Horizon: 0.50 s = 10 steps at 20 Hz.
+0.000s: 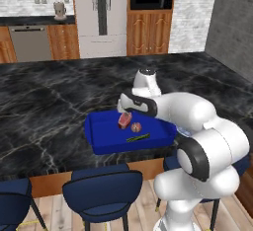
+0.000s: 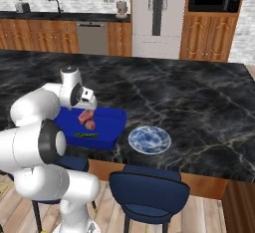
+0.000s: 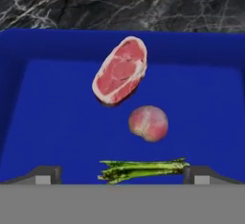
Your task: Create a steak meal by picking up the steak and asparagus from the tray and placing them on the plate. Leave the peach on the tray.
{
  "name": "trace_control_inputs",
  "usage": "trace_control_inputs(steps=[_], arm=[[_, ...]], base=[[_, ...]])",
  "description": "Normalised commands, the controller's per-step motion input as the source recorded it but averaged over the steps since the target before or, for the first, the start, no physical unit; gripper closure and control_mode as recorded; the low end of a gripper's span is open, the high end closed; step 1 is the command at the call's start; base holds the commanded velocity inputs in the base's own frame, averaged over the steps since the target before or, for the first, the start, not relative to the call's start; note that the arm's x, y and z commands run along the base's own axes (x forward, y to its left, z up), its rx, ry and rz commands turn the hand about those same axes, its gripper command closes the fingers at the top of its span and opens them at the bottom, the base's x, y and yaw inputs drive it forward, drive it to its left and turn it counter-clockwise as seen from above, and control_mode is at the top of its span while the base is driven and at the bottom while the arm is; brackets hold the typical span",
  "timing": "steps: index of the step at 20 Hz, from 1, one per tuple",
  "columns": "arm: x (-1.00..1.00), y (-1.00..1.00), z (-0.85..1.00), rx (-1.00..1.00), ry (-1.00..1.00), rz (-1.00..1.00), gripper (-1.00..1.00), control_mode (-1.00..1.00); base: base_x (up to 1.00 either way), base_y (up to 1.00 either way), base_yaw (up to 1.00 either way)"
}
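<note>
The claw (image 3: 119, 175) is hovering spread over the tray (image 3: 28, 122), asparagus (image 3: 142, 168) lying between its tips (thin, light, probably brittle, best pinched mid-stalk), peach (image 3: 149, 123) and soft steak (image 3: 120, 70) lying beyond.

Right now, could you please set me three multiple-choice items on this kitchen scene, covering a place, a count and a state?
1. Where is the asparagus?
A. on the plate
B. in the tray
C. on a stool

2. How many foods lie in the tray?
A. one
B. two
C. three

3. How is the gripper?
A. open, holding nothing
B. shut on the steak
C. shut on the peach

B: it lies on the blue floor.
C: steak, peach, asparagus.
A: fingertips stand wide apart above the asparagus.
</note>
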Motion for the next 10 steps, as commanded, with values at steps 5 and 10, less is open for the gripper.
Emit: trace_control_inputs(steps=[5,10], arm=[[0.26,0.00,-0.36,0.00,0.00,-0.03,-1.00,-1.00],[0.35,0.06,-0.32,0.00,0.00,0.00,-1.00,-1.00]], base=[[0.00,0.00,0.00],[0.00,0.00,0.00]])
